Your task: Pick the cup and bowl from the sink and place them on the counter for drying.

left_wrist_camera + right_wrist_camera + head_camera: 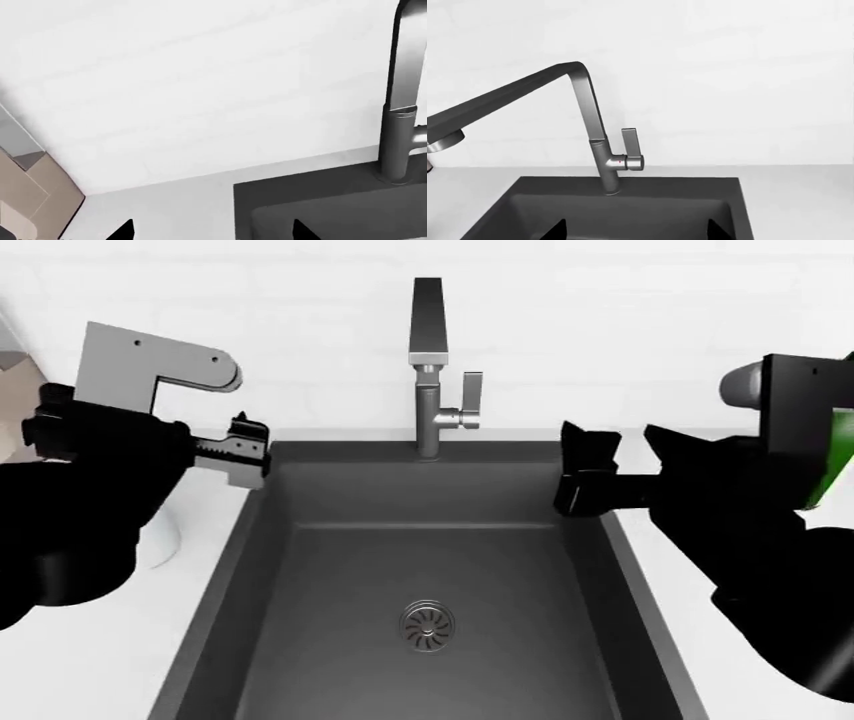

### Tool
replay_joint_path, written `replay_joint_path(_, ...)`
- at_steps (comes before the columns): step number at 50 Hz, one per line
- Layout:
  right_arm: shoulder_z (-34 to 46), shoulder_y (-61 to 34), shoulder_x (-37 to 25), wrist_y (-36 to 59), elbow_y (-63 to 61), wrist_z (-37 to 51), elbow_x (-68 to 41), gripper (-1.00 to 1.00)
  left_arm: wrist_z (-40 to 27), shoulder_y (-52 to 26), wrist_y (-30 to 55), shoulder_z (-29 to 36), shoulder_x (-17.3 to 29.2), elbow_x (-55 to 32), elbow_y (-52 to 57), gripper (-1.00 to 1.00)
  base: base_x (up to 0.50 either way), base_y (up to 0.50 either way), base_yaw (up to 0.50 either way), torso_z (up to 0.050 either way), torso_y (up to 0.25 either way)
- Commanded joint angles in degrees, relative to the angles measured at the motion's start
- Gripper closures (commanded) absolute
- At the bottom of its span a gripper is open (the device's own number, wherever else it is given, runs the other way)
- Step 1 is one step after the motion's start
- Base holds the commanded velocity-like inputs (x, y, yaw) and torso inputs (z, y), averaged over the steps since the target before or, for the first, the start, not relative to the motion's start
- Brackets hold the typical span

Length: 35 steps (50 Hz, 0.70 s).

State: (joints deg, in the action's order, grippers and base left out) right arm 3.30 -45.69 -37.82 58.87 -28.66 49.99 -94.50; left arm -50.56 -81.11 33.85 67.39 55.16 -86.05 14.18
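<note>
The dark grey sink (334,570) shows only its round drain (427,625); no cup or bowl lies in it. On the white counter (107,660) left of the basin, a white rounded object (163,538) peeks out from behind my left arm; I cannot tell whether it is the cup or the bowl. My left gripper (244,454) (213,232) hovers open over the sink's left rim, with nothing between its fingers. My right gripper (577,472) (637,231) hangs open and empty over the basin's right rim.
The squared steel faucet (427,370) (594,130) (400,125) rises at the back of the sink between both grippers. A green bottle (839,455) stands behind my right arm. A beige box (30,197) sits at the far left by the wall.
</note>
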Motion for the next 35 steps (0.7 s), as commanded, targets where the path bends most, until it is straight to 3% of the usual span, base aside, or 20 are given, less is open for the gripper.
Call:
replay_joint_path(1,1.7,-4.5,-0.4,1.4,2.6,-0.9,0.5,-1.0,1.5,-2.1,-0.9,-3.6,1.3,-7.3,3.2,-1.0,0.0,0.0,0.0,0.0,0.0)
replay_joint_path(7,5.3,-10.2,-0.7,4.0,6.8,-5.3,5.8,-1.0,0.6,-3.0,-0.4,-4.2,1.5,-8.8,5.6,-1.0,0.0,0.0,0.0,0.0,0.0)
replay_joint_path(19,8.8,-19.6,1.9,6.1,13.2,-5.4,6.1,-1.0,1.7,-7.1,2.2,-5.5,1.4,-10.5,5.4,-1.0,0.0,0.0,0.0,0.0,0.0)
replay_joint_path(35,10.2,-23.9,3.4,6.2,14.7,-5.9,6.9,-1.0,3.6,-12.2,5.4,-6.1,-1.2,-9.9,2.6,-1.0,0.0,0.0,0.0,0.0,0.0)
